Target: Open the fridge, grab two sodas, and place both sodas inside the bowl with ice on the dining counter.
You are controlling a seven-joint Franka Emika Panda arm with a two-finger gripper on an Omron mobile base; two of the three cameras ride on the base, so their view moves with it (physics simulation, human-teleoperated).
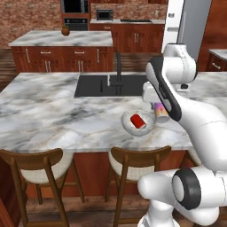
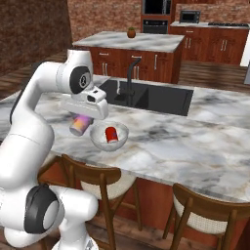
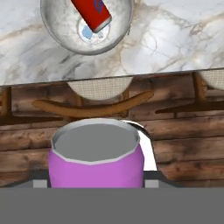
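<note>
Gripper (image 2: pixel 81 122) is closed on the purple soda (image 2: pixel 79 125), held beside the bowl (image 2: pixel 100 141) near the surface (image 2: pixel 205 151) edge. Red soda (image 2: pixel 112 134) lies in the bowl. Can likely light, rigid, smooth; grip mid-body.

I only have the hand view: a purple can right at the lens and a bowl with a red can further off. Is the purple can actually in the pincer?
Observer: Yes. In the right base view the pincer is shut on the purple can, held tilted.
Operator: Is it over the bowl yet?
Observer: No. In the right base view the can hangs beside the bowl, on the stool side, above the dining counter edge.
Operator: Is the red can fully inside?
Observer: The left base view shows the red can lying inside the bowl, below its rim.
Operator: Anything close behind the bowl?
Observer: The black sink and faucet lie beyond it, with bare counter between.
</note>
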